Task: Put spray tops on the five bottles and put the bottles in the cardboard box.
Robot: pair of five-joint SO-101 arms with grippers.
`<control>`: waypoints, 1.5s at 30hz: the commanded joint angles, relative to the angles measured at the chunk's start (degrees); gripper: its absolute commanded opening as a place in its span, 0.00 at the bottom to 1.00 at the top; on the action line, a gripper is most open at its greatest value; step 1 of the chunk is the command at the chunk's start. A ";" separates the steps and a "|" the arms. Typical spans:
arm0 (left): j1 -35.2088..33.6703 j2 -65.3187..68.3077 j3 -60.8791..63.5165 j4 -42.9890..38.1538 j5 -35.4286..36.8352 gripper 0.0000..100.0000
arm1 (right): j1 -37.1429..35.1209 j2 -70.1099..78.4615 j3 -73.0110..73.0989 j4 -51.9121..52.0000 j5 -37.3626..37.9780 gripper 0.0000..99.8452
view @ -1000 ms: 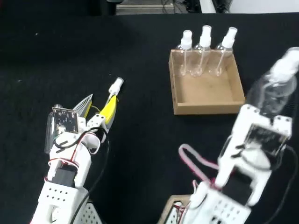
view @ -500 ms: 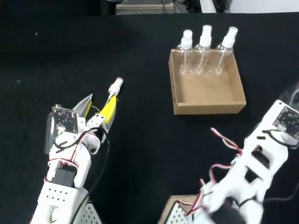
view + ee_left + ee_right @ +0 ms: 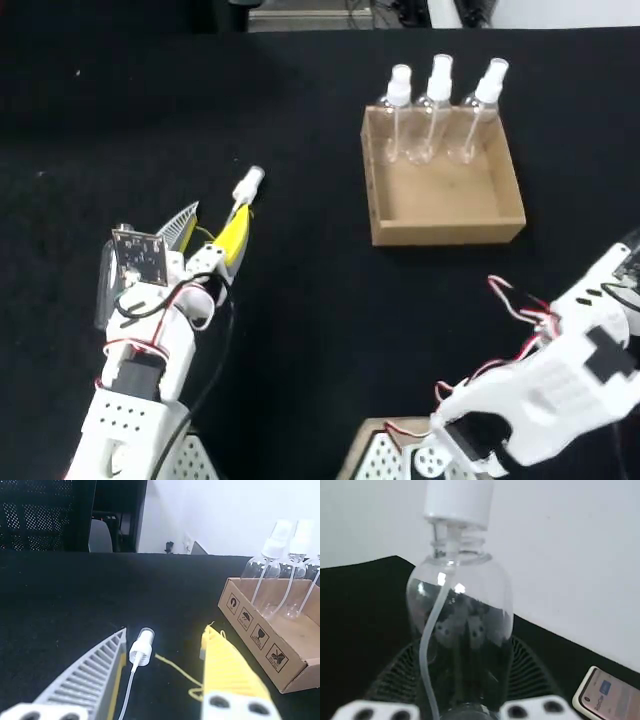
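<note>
A loose spray top [image 3: 248,184] with its thin tube lies on the black table just beyond my left gripper [image 3: 217,212], which is open. In the left wrist view the spray top [image 3: 141,647] sits between the grey finger [image 3: 90,680] and the yellow finger [image 3: 230,675], touching neither. A clear uncapped bottle [image 3: 104,285] lies beside the left arm. My right gripper [image 3: 462,672] is shut on a clear bottle [image 3: 460,615] fitted with a white spray top [image 3: 459,502]. The cardboard box [image 3: 445,234] holds three topped bottles [image 3: 436,110] along its far wall.
The right arm [image 3: 560,380] hangs low at the near right corner of the table. A phone [image 3: 605,690] lies near the held bottle in the right wrist view. Open black tabletop stretches between the arms and in front of the box.
The right arm has swung back and down to the near right corner, carrying its bottle out of the high view. The left arm and the loose spray top have not moved.
</note>
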 commanded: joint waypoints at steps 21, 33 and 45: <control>-0.04 -0.09 1.19 0.35 -0.70 0.23 | 1.93 40.84 -20.79 -28.75 2.90 0.15; -0.04 -0.09 1.19 0.26 -0.70 0.23 | 2.29 28.00 -19.30 -4.66 -3.60 0.13; -0.04 -0.09 1.19 0.26 -0.70 0.23 | 2.46 24.92 -14.99 -4.84 -4.04 0.22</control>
